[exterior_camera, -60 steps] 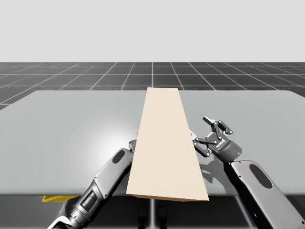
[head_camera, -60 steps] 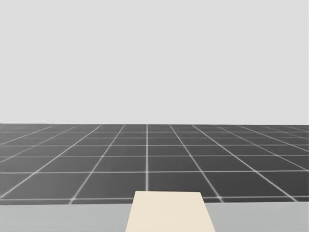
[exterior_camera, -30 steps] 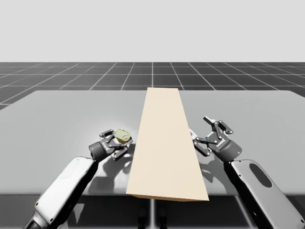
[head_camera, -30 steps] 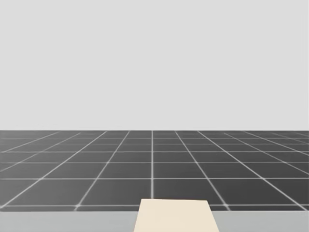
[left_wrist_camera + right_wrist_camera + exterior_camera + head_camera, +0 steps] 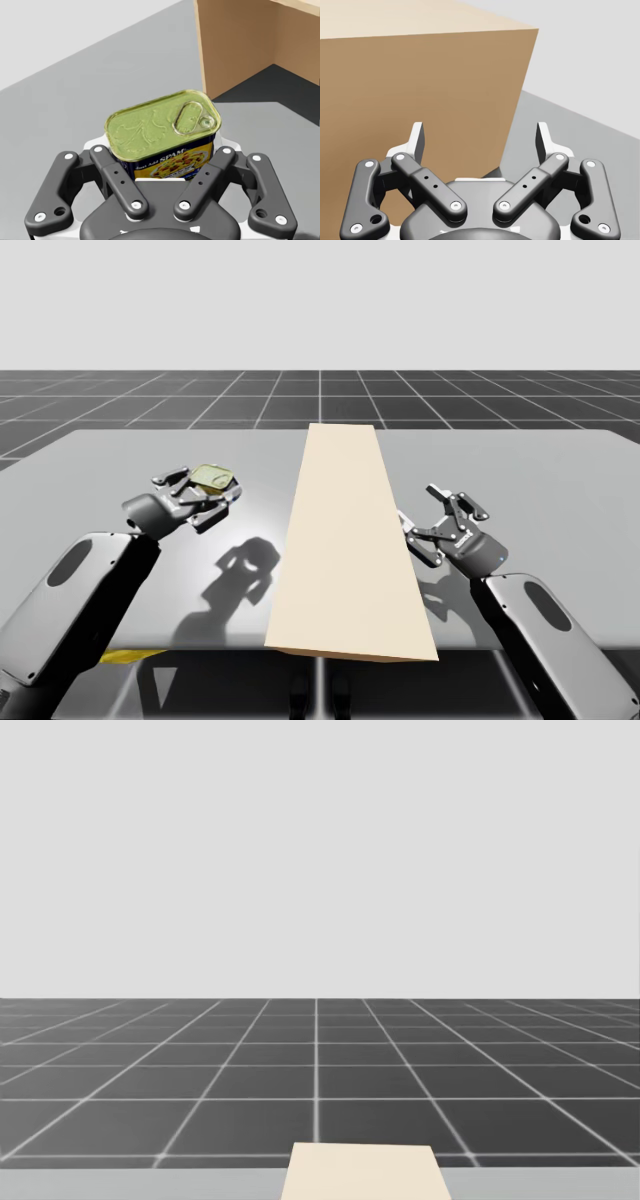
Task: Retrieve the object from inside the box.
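A rectangular can (image 5: 213,478) with a gold pull-tab lid and a blue and yellow side is held above the table. My left gripper (image 5: 195,502) is shut on it, left of the long tan box (image 5: 345,540). In the left wrist view the can (image 5: 162,125) sits between the fingers (image 5: 120,182) of the left gripper (image 5: 162,162), with the box's open side (image 5: 240,45) ahead and to one side. At the box's right side my right gripper (image 5: 440,525) stands open. Its view shows the right gripper (image 5: 481,142) holding nothing, close to the box wall (image 5: 420,85). The head view catches the box top (image 5: 362,1172).
The grey table (image 5: 120,470) spreads wide on both sides of the box. The held can and left arm cast a shadow (image 5: 245,575) on it. A yellow scrap (image 5: 125,655) lies at the table's front left edge. Dark tiled floor (image 5: 320,1070) lies beyond.
My left arm has come out from the box side and swung left and upward with the can in its gripper. My head has tilted a little. The right arm has not moved.
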